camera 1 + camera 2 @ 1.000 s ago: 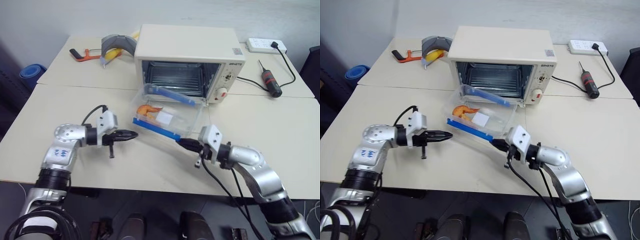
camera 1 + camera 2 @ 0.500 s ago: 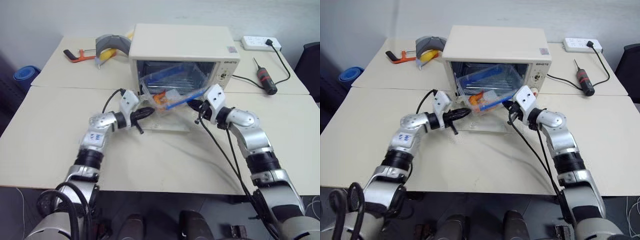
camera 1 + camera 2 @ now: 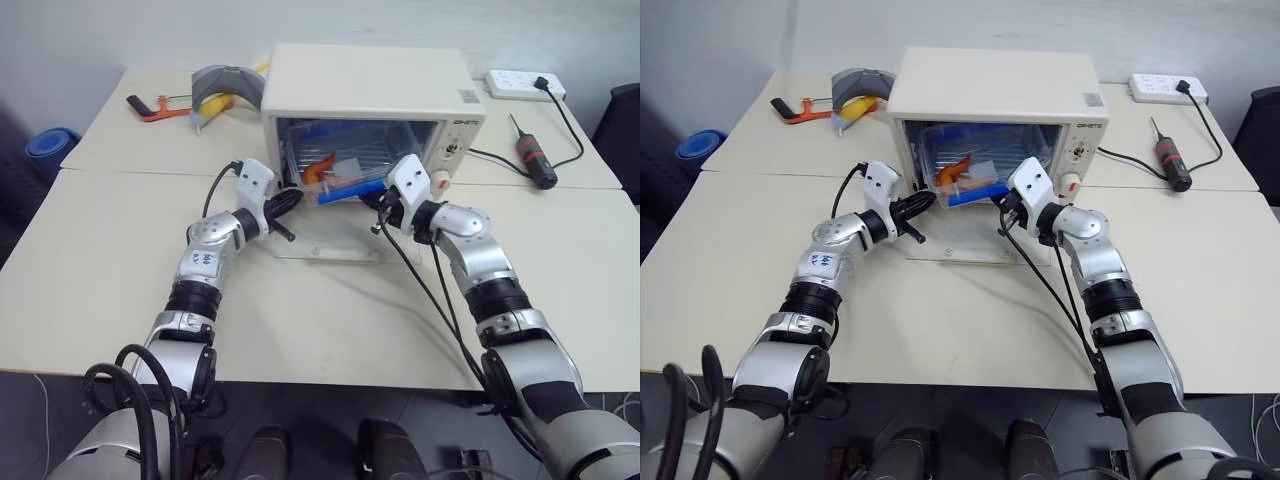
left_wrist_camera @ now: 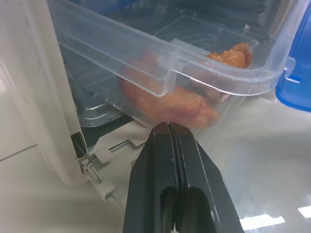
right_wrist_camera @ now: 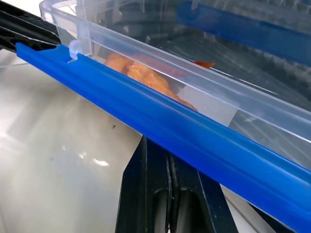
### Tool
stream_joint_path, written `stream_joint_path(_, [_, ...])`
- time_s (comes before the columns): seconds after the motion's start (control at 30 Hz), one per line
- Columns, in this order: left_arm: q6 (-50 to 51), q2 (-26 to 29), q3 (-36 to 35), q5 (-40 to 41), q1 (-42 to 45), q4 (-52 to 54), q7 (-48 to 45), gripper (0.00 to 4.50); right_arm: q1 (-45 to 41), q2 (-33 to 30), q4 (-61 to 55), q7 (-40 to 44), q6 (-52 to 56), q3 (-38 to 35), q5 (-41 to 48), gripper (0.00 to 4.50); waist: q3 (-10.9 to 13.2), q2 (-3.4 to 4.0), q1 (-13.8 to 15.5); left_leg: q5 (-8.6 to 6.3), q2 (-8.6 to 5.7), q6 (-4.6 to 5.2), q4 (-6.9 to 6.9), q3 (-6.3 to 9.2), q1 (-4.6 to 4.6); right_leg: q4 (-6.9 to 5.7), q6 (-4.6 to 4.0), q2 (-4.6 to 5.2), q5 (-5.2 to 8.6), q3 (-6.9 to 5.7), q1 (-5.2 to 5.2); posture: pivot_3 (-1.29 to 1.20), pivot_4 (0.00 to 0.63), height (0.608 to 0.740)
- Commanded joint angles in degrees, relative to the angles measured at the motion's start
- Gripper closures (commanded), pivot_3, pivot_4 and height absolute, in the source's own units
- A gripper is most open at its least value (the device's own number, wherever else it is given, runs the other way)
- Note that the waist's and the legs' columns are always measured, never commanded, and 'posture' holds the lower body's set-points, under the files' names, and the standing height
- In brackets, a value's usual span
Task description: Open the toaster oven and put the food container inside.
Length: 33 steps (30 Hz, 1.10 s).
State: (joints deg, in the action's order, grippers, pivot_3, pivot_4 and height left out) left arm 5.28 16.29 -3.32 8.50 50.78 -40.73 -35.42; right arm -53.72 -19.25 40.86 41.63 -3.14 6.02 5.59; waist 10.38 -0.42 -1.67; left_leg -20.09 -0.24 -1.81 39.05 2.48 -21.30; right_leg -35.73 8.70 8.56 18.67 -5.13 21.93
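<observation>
We see the food container [image 3: 335,178] tilted in the mouth of the toaster oven [image 3: 372,100], partly inside, its near blue clip strip [image 5: 160,121] still out over the lowered glass door [image 3: 330,240]. The left gripper [image 3: 287,200] sits at the container's 9 o'clock end, its two black fingers pressed together, tips right against the clear wall just below the rim. The right gripper [image 3: 378,203] sits at the 3 o'clock end, fingers also pressed together, lying under the blue strip. Neither pair clamps the box; from the wrist views we read both as propping it from the sides, though we cannot tell how firmly they touch.

Inside the container lies orange food [image 4: 180,99], bunched toward the left end, along with a white label [image 5: 209,108]. Behind it we see the oven's wire rack [image 3: 1035,150].

On the table [image 3: 100,260] around the oven: at 10 o'clock a grey curved object [image 3: 228,82] with something yellow beside it and an orange-handled tool [image 3: 152,104]; at 2 o'clock a white power strip [image 3: 525,84]; at 3 o'clock a black and red screwdriver-like tool [image 3: 530,160] and a black cord [image 3: 490,158] running to the oven. The oven's left side wall [image 4: 43,97] stands just beside the left fingers.
</observation>
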Motion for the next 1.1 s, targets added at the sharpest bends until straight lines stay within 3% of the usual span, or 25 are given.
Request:
stream_joint_path(0.03, [4.3, 3.4, 1.7, 2.0, -3.0, 10.3, -7.4, 4.5, -2.5, 0.5, 0.3, -0.2, -1.1, -1.6, 0.2, 4.48, 0.0, 0.01, -0.5, 0.0, 0.0, -0.01, -0.03, 0.0, 0.0, -0.02, 0.0, 0.0, 0.0, 0.0, 0.03, 0.0, 0.15, 0.74])
stream_joint_path(0.17, [9.8, 6.7, 3.3, 4.3, -5.5, 17.8, -14.6, 4.5, -3.3, 1.0, 0.9, -0.1, -1.1, -1.6, 0.1, 4.48, 0.0, 0.02, -1.1, 0.02, 0.02, -0.04, -0.06, 0.01, 0.0, -0.12, 0.0, 0.0, 0.0, 0.0, 0.1, 0.0, 0.15, 0.74])
stream_joint_path(0.23, [9.9, 5.4, 3.9, 4.3, -5.2, 18.1, -14.4, 4.5, -3.4, 1.4, 1.1, -0.1, -1.1, -1.5, 0.0, 4.48, 0.0, 0.03, -1.1, 0.02, 0.01, -0.05, -0.05, 0.02, 0.0, -0.12, 0.0, 0.0, 0.0, 0.0, 0.08, 0.0, 0.15, 0.74])
stream_joint_path(0.47, [5.3, -0.8, 3.5, 0.4, 0.7, 7.6, -4.5, 4.5, -1.9, 2.0, -2.3, 1.5, 1.2, -1.0, 0.3, 4.48, 0.0, 0.03, -1.3, 0.02, 0.01, -0.04, -0.01, 0.02, 0.0, -0.12, 0.0, 0.0, 0.0, 0.0, 0.07, 0.0, 0.15, 0.74])
stream_joint_path(0.6, [1.4, -1.9, 1.8, -1.5, 4.5, 0.8, 3.7, 4.5, 1.6, 0.6, -8.9, 3.2, 4.7, -0.9, 0.8, 4.48, 0.0, 0.03, -1.4, 0.02, 0.01, -0.04, -0.05, 0.0, 0.01, -0.14, 0.0, 0.0, 0.0, -0.01, 0.1, 0.0, 0.15, 0.74])
stream_joint_path(0.77, [-1.3, -2.3, 0.3, -0.8, 5.2, -0.1, 5.7, 4.5, 9.0, -3.4, -22.5, 6.3, 12.1, -1.5, 2.9, 4.48, 0.0, 0.03, -1.2, 0.02, 0.01, -0.04, -0.04, -0.09, -0.03, -0.17, 0.0, 0.01, 0.0, -0.01, 0.23, 0.0, 0.15, 0.74])
stream_joint_path(0.93, [1.2, 1.3, -0.8, 2.6, -0.1, 7.9, -0.5, 4.5, 18.3, -11.5, -38.0, 10.1, 21.6, -5.5, 8.5, 4.48, 0.0, 0.03, -0.2, 0.02, 0.0, -0.04, -0.01, -0.16, -0.07, -0.18, 0.0, 0.03, 0.0, 0.0, 0.26, 0.0, 0.15, 0.74])
stream_joint_path(1.1, [13.3, 12.2, 0.5, 9.8, -11.9, 27.4, -16.5, 4.5, 22.5, -18.2, -38.6, 12.1, 22.8, -11.9, 12.0, 4.48, 0.0, 0.04, -0.4, 0.02, 0.04, -0.04, -0.12, -0.38, -0.07, -0.22, 0.0, 0.03, 0.0, 0.06, 0.42, 0.0, 0.15, 0.74])
